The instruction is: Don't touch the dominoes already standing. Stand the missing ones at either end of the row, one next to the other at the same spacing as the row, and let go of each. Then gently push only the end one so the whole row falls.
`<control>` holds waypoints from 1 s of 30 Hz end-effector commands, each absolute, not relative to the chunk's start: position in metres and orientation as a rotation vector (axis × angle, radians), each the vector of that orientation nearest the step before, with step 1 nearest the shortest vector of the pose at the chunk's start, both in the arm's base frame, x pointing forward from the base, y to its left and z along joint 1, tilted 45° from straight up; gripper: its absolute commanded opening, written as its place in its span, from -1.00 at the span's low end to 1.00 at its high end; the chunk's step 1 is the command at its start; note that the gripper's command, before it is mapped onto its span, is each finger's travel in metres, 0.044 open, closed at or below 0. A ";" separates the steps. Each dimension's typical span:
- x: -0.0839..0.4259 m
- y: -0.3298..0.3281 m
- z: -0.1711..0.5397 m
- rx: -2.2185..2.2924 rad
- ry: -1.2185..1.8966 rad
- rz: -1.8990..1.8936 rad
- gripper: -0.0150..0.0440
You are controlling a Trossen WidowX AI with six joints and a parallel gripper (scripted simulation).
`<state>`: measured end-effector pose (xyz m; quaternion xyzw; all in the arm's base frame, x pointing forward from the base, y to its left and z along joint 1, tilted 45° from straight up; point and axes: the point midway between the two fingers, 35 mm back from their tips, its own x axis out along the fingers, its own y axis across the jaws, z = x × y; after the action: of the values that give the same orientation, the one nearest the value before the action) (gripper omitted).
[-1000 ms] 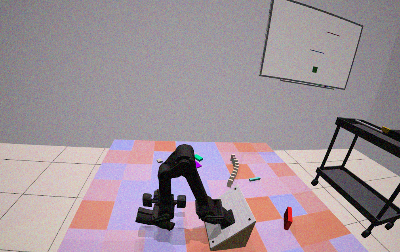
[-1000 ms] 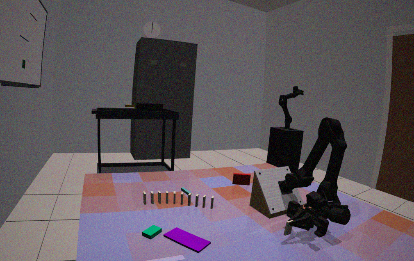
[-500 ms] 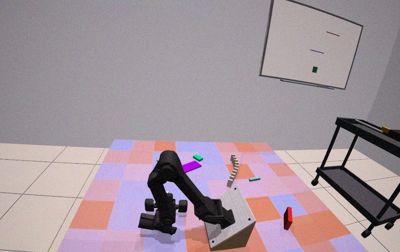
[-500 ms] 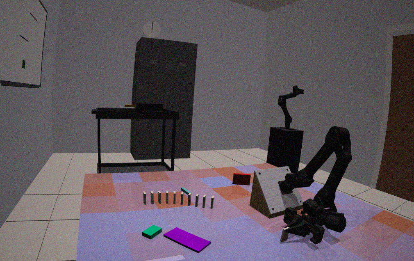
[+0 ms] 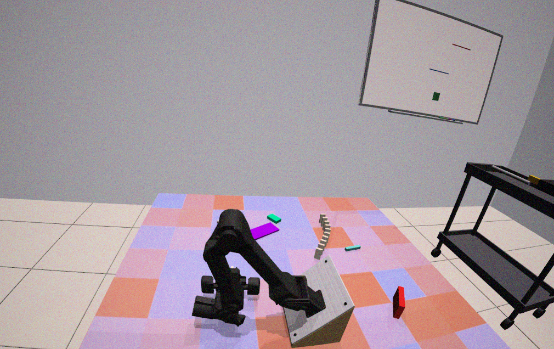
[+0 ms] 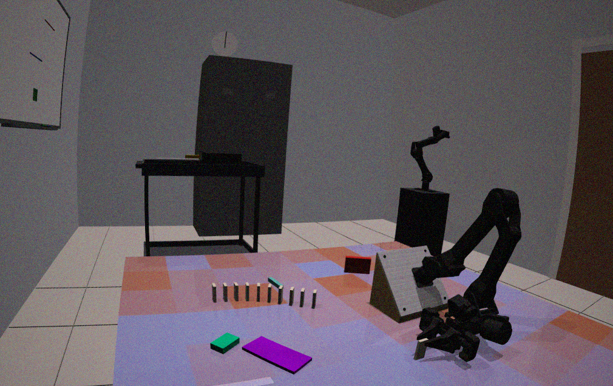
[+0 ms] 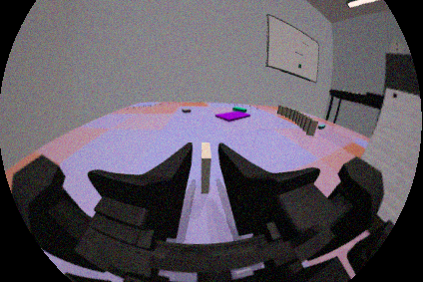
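A row of several pale dominoes stands upright in a gentle curve. My gripper is low over the mat, well away from the row, and its fingers are parted. A single pale domino stands on the mat between the fingertips, with a gap on both sides in the wrist view. It looks upright there. In the top view the arm hides nearly all of this domino.
A grey wedge block carries the arm on its sloped face. A purple slab and green block lie left of the row in the top view. A teal bar and red block are to its right.
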<state>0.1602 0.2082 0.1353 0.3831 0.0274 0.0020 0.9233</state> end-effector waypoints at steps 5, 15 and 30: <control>0.160 0.207 0.135 0.789 0.053 0.002 0.64; 0.162 0.181 0.164 0.788 0.056 0.004 1.00; 0.211 0.188 0.174 0.350 0.222 -0.004 1.00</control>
<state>0.1914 0.1800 0.1660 0.2433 0.0736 -0.0101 0.9671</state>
